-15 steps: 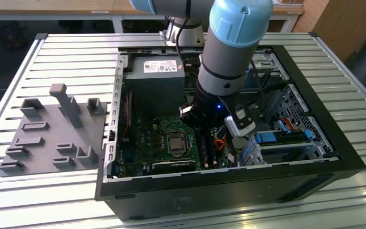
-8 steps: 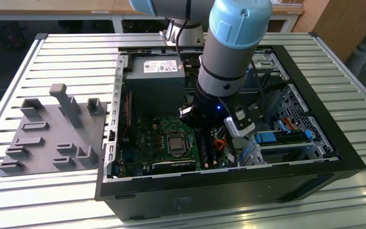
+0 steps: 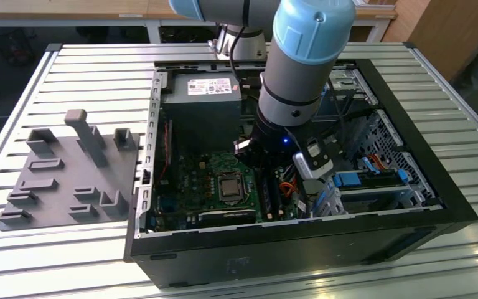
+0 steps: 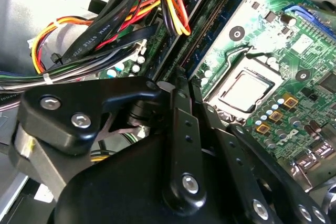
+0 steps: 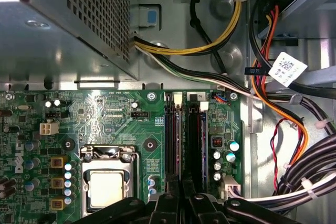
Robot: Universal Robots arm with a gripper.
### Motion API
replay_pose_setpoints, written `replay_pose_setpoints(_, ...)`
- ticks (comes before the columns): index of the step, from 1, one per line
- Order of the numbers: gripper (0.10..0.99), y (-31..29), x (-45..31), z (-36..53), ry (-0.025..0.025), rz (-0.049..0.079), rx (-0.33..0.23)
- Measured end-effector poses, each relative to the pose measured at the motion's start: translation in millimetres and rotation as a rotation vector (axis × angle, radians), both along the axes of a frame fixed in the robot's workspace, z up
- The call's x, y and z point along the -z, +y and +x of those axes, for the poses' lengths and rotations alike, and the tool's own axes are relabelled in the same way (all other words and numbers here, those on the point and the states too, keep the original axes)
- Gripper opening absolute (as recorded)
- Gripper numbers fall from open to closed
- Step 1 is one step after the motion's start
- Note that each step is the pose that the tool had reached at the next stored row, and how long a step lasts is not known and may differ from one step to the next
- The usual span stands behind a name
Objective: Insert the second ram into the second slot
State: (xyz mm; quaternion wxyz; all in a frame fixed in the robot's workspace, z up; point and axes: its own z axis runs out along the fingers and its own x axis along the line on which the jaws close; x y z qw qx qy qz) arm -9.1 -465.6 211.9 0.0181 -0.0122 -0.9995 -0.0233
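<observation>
**Gripper over slot bank, ram in line with the fingers**

While the table (image 3: 73, 75) carries the open case (image 3: 438, 205), the arm (image 3: 305, 75) reaches down into it, over the board (image 5: 105, 124).

- The slots (image 5: 170, 140) run as parallel dark strips beside the CPU socket (image 5: 107, 187).
- The ram (image 5: 181, 140): I take it to be the thin edge-on strip between the dark slots. Whether it's seated or just standing in the slot I can't tell.
- The gripper (image 5: 182, 200) sits over the middle of that strip. In the second wrist view the gripper (image 4: 188, 103) is low over the same bank.
- The fingers (image 5: 170, 203) are drawn nearly together, with only a slit between them. They don't pinch the ram's edge; whether they rest on it I can't tell.

Key relation: the ram's long axis runs straight past the fingertips, parallel to the slots and level with the slit.
</observation>
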Motion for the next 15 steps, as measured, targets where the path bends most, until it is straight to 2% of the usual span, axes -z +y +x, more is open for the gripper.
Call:
replay_pose_setpoints(1, 0.145, 0.0, 0.1, 0.0, -0.0001, 0.000, 0.000)
replay_pose_setpoints(2, 0.208, 0.0, 0.1, 0.0, -0.0001, 0.000, 0.000)
replay_pose_setpoints(6, 0.208, 0.0, -1.1, 0.0, -0.0002, 0.000, 0.000)
replay_pose_setpoints(15, 0.208, 0.0, -15.5, 0.0, 0.0007, 0.000, 0.000)
